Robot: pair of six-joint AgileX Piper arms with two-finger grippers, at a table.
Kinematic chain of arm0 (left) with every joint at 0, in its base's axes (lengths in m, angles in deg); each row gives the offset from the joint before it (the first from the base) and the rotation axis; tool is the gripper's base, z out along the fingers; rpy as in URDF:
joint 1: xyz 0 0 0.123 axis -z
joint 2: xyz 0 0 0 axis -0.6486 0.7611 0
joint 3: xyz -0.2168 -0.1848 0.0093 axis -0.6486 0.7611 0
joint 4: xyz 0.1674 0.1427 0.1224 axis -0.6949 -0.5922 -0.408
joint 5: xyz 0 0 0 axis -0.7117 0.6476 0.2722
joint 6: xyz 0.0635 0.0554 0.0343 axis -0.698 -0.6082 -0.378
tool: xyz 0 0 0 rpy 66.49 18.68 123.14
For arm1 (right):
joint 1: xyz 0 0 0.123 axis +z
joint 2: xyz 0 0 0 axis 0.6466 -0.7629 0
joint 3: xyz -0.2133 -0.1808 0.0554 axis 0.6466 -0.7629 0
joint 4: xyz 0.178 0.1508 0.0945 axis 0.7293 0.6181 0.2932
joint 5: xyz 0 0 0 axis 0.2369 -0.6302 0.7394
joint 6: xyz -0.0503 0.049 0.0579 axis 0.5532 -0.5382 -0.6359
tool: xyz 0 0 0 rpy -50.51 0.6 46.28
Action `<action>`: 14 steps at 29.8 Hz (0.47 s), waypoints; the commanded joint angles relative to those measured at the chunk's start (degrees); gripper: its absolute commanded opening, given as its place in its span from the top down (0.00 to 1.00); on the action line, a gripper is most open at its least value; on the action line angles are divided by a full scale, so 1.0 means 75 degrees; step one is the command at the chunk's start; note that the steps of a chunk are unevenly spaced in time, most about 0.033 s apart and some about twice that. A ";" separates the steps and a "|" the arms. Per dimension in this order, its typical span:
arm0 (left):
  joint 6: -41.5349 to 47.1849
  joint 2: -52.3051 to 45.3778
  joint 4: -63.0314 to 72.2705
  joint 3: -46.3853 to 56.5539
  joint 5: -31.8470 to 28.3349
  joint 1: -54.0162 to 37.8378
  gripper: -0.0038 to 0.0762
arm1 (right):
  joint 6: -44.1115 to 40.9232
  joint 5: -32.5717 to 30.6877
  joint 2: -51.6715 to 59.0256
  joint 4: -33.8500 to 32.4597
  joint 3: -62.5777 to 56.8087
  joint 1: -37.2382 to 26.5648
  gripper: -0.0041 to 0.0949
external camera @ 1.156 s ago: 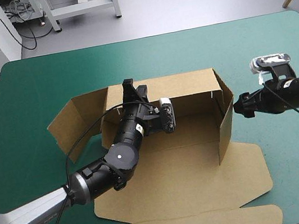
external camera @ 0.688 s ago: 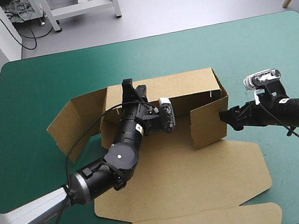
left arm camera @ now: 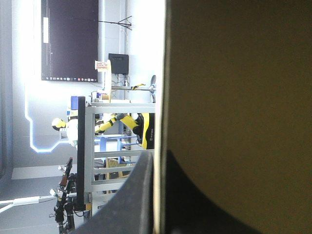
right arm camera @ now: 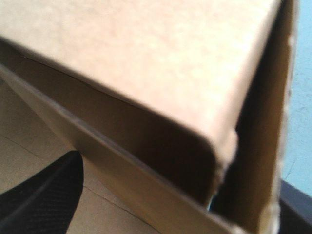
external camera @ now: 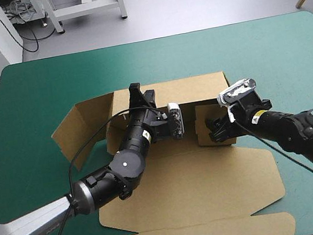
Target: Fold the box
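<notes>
Right flap turned inward, back wall pinched upright, left flap not yet folded.

The box (external camera: 190,178) lies mid-table (external camera: 32,83), its front panels flat and its back wall (external camera: 196,87) raised. The left gripper (external camera: 135,92) is clamped nearly closed over the wall's top edge, with board between its fingers. The right gripper (external camera: 213,131) has its fingers spread and presses the right flap (external camera: 206,114) in toward the wall. Nothing locks that flap, so I judge it would spring back out if the gripper eased off. Too hard a push could slide the whole sheet or bend the wall out of the left gripper's pinch. The left flap (external camera: 77,127) splays outward and could catch if the wall tilts.
</notes>
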 commanded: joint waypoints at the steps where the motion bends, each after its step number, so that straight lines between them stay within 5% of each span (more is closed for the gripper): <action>1: 0.0136 -0.0303 -0.0835 -0.0293 0.0187 0.0015 0.96 | -0.0352 0.0847 -0.0159 -0.0045 0.0196 0.0139 0.28; 6: 0.0136 -0.0303 -0.0846 -0.0293 0.0187 0.0015 0.96 | -0.0427 0.1054 -0.0339 -0.0059 0.0196 0.0139 0.52; 11: 0.0136 -0.0303 -0.0864 -0.0293 0.0187 0.0015 0.96 | -0.0247 0.1103 -0.0339 -0.0080 0.0196 0.0139 0.97; 14: 0.0136 -0.0303 -0.0928 -0.0293 0.0187 0.0015 0.96 | -0.0232 0.1088 -0.0339 -0.0080 0.0196 0.0139 0.98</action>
